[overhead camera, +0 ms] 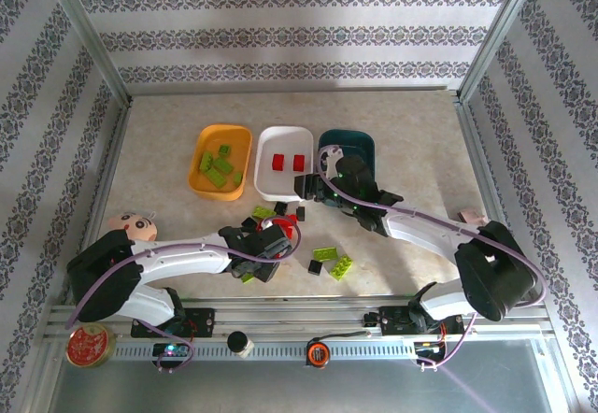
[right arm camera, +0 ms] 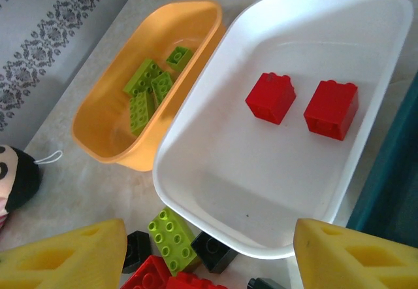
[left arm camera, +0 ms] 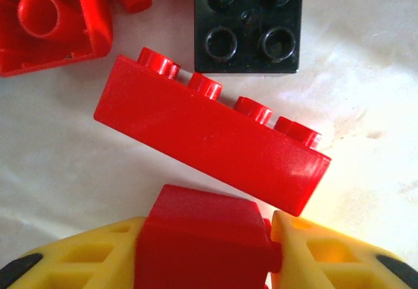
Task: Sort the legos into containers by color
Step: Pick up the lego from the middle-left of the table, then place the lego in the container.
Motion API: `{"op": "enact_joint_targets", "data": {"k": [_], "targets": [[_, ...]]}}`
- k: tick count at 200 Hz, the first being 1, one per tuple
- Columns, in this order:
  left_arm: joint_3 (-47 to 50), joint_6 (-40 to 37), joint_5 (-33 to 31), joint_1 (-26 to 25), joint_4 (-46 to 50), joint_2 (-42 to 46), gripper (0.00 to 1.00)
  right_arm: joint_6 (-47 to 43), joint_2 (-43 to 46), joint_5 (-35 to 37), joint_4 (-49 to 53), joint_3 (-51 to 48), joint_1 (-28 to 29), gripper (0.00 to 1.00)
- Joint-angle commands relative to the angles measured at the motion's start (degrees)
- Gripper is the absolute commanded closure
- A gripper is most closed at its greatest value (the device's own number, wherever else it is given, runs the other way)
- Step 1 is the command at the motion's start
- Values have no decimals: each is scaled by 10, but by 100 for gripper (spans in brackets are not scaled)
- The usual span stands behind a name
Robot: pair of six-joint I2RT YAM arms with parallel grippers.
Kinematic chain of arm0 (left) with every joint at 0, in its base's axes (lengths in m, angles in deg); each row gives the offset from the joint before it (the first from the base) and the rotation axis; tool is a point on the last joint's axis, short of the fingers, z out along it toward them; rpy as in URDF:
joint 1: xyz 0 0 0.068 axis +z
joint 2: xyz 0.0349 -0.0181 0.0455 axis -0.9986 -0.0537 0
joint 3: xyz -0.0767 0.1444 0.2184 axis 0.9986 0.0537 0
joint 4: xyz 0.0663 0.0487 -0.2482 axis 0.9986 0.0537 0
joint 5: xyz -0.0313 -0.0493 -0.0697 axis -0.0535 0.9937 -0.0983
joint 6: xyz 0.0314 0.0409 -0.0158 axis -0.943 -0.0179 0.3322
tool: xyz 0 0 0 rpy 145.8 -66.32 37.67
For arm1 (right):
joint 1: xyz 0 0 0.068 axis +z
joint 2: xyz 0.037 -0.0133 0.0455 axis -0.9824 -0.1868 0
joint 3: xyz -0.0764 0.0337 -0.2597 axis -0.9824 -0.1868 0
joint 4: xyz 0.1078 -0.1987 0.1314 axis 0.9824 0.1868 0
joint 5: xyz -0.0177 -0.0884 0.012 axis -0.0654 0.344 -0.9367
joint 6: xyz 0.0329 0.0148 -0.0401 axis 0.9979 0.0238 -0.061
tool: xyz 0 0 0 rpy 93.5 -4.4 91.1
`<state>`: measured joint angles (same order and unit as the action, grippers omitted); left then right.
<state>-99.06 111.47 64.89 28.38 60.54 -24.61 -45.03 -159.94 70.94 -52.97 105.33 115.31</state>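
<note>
Left gripper [left arm camera: 206,253] fingers clamped on small red brick [left arm camera: 199,230], apparently touching long red brick [left arm camera: 209,148]. Right gripper [right arm camera: 209,256] fingers apart, empty, above white tray [right arm camera: 222,184] near rim.

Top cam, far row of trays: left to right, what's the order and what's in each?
orange-yellow tray with green legos → white tray with two red legos → dark teal tray, inside mostly hidden

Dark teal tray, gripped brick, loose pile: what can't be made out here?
- Dark teal tray: top view, right arm covers part of its inside; right wrist view, cut by the right edge.
- Red brick in the left gripper: left wrist view, bottom edge cuts it off.
- Loose legos: top view, partly under the left gripper, too small to count.
</note>
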Motion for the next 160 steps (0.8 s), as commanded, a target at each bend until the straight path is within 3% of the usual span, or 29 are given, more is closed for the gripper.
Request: {"op": "enact_joint_targets", "data": {"k": [1, 31, 60, 104, 160], "targets": [[-16, -1, -1, -8, 14, 41, 55, 12, 25, 9, -6, -16, -11, 32], [-64, -23, -4, 34, -1, 106, 55, 15, 50, 12, -2, -34, -19, 31], [-109, -46, 66, 151, -74, 91, 55, 17, 75, 19, 7, -56, -22, 31], [-234, -57, 98, 254, -155, -83, 56, 22, 113, 26, 27, -95, -26, 31], [-392, -47, 123, 291, -149, -272, 56, 15, 171, 4, 78, -136, -23, 31]]}}
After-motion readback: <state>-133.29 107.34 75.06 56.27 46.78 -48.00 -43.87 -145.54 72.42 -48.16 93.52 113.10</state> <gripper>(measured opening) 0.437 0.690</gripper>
